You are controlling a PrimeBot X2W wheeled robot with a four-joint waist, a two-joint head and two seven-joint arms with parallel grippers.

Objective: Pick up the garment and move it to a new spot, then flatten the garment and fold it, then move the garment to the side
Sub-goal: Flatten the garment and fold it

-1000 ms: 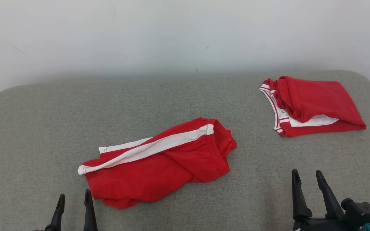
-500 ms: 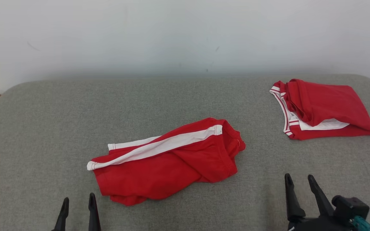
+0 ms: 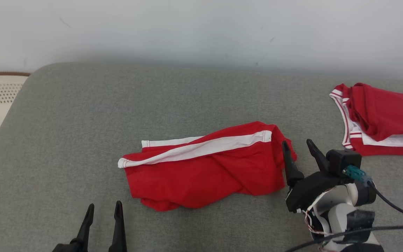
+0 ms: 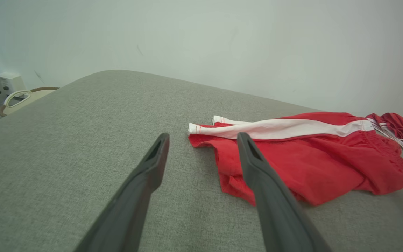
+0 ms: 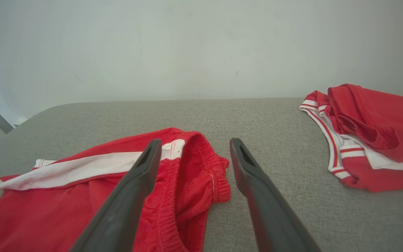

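Grey cushion [image 3: 65, 140] | right gripper [image 3: 297, 142] fingers apart, now at shorts [image 3: 205, 171] waistband, earlier well clear | left gripper [image 3: 104, 204] spread, empty

Left hand [image 3: 104, 207] low at near left, fingers [image 3: 118, 224] spread, empty — right hand [image 3: 297, 144] further forward, fingers likewise apart, holding nothing, pale wrist [image 3: 338, 213] angled beneath it.

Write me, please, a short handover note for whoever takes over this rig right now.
Left gripper: open, empty, low near the front edge, clear of the red shorts.
Right gripper: open, empty, poised at the waistband end of the red shorts.
The red shorts lie crumpled midway on the grey cushion; another red garment sits folded at far right.
Done: nothing yet on the red shorts. Left: pick up, relocate, flatten, fold, move aside.
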